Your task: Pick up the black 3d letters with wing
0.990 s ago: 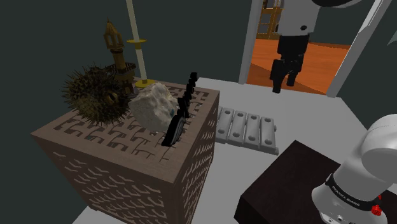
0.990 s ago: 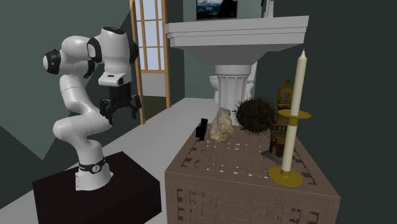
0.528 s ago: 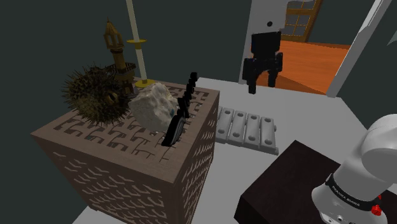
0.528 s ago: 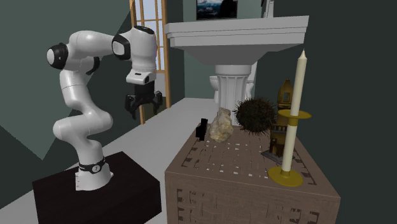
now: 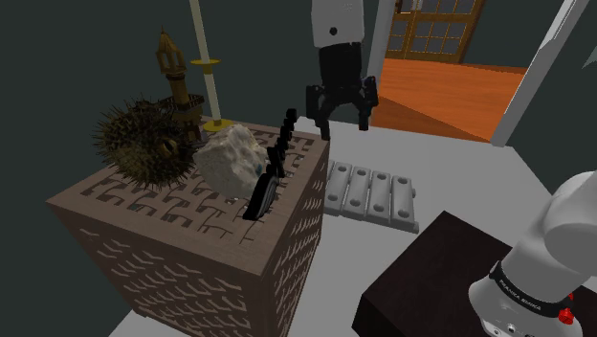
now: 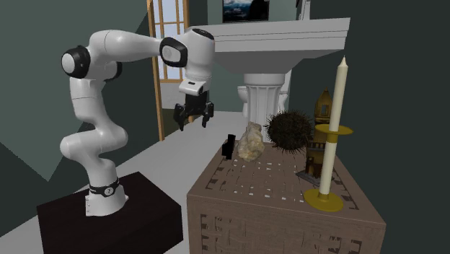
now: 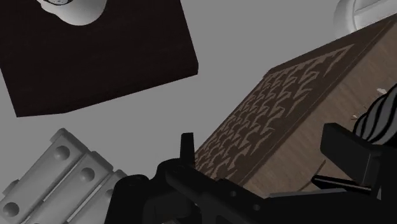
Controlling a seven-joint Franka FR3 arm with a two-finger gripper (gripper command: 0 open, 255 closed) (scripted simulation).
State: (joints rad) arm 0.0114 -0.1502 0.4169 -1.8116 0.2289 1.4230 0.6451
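the jaws are spread wide with nothing between them. the gripper (image 5: 342,123) hangs in the air with its fingers pointing down, off to the side of the brown patterned box (image 5: 191,258) and higher than its top. it is near the far end of the box top's right edge as the shoulder view shows it, and touches nothing. in the second exterior view the gripper (image 6: 192,123) sits up and to the left of the box top's far left corner, apart from it.

the black letters with wing (image 5: 273,163) stand upright on the box top in a row along that same right edge. the striped wing is at the near end of the row. in the second exterior view they stand at the top's far left corner (image 6: 229,146).

just inward of the letters lies a pale rock (image 5: 230,158), and beside it, toward the middle of the top, a dark spiky ball (image 5: 139,139). a brown tower ornament (image 5: 172,72) stands behind the ball. a tall candle (image 5: 206,57) in a yellow holder (image 6: 323,200) stands near the corner of the top farthest from the letters.

on the grey floor (image 5: 459,172) beside the box lies a grey ribbed piece (image 5: 373,191). it is between the box and the dark stand (image 5: 431,278), from which the white arm (image 6: 94,123) rises. behind the gripper a doorway (image 5: 450,91) opens onto an orange floor.
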